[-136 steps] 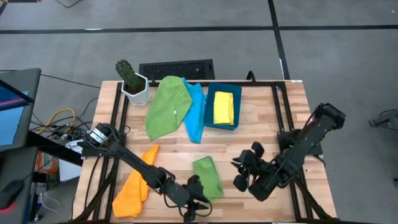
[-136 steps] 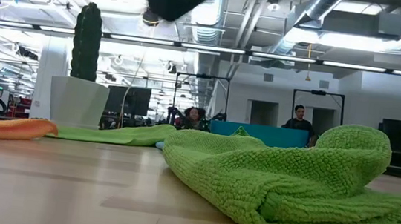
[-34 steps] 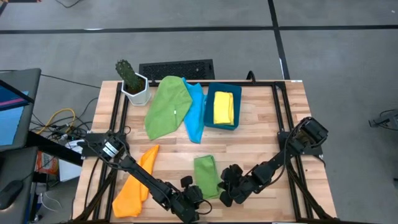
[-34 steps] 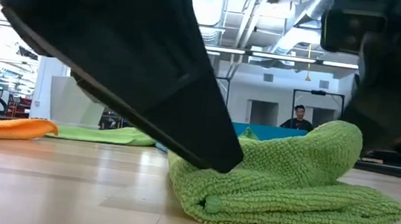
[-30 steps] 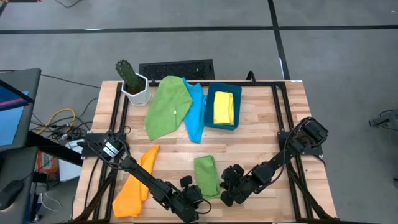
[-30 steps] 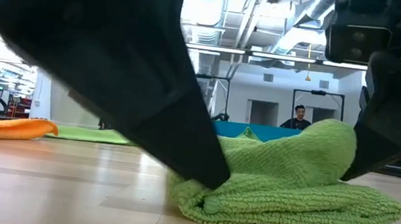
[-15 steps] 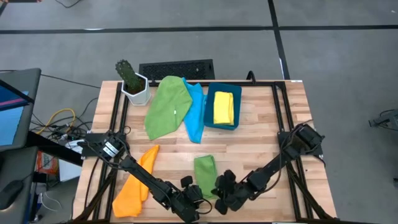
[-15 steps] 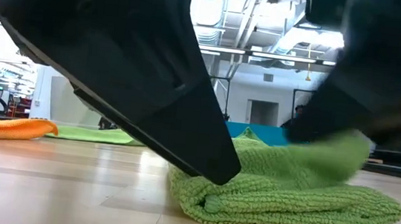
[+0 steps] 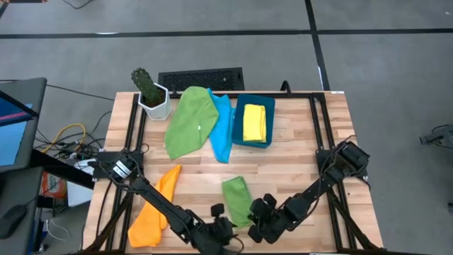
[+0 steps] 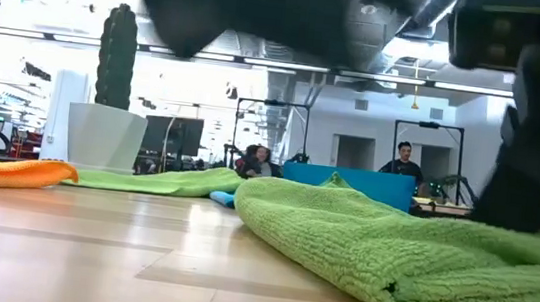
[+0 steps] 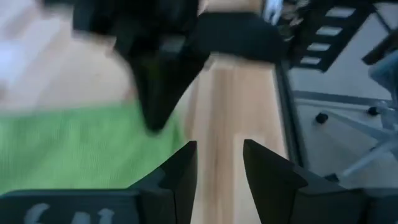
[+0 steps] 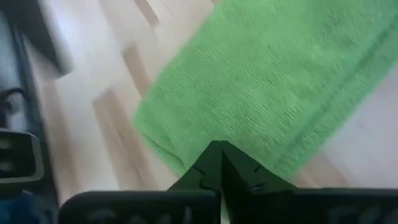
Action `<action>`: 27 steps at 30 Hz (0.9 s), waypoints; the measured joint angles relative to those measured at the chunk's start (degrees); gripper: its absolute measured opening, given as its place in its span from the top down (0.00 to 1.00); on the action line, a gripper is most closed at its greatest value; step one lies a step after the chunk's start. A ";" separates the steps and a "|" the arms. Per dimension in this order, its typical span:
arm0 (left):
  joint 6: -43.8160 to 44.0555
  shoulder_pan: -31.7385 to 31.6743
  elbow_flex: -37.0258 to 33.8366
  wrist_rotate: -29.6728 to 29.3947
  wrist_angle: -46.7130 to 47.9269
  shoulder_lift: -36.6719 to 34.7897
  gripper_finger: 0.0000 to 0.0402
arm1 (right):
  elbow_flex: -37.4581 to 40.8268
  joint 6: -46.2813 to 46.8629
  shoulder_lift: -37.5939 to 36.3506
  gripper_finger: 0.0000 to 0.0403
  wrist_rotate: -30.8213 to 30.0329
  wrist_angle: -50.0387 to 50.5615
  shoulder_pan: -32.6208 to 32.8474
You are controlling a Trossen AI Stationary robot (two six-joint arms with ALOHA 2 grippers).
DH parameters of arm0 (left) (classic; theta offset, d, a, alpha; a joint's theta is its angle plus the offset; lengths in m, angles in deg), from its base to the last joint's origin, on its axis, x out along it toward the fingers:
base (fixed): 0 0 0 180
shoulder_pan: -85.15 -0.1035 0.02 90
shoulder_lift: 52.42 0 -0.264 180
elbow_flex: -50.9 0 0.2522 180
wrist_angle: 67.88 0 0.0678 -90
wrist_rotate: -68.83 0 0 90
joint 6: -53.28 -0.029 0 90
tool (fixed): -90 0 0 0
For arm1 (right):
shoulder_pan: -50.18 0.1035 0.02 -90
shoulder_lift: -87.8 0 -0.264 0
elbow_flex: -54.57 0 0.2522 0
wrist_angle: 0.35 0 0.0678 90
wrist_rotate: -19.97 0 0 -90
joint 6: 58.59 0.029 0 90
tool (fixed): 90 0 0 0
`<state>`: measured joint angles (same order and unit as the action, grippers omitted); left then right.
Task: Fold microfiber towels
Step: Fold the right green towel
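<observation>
The small folded green towel lies flat near the front edge of the wooden surface, between the two arms. In the low view it shows as a flattened green fold resting on the wood.

The right tool sits just beside the towel's front right corner. In the right wrist view its fingers meet in a closed point at the towel's edge; whether cloth is pinched between them cannot be determined.

The left tool is at the front edge, near the towel's front left corner. In the left wrist view its fingers stand apart with bare wood between them, released, and the green cloth lies just beside them.

The orange towel lies at the front left. The large green towel and the light blue towel overlap at the rear. The yellow towel rests folded inside the blue bin. A potted cactus stands at the rear left corner.
</observation>
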<state>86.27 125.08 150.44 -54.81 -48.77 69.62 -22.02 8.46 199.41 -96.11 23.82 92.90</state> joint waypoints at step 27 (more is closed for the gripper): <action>-2.23 -3.76 0.61 6.28 -6.64 8.79 0.69 | 0.95 1.14 -0.66 0.94 -1.83 5.99 -0.52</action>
<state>84.05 121.32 151.05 -48.53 -55.41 78.41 -21.07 9.60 198.75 -97.95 29.81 92.38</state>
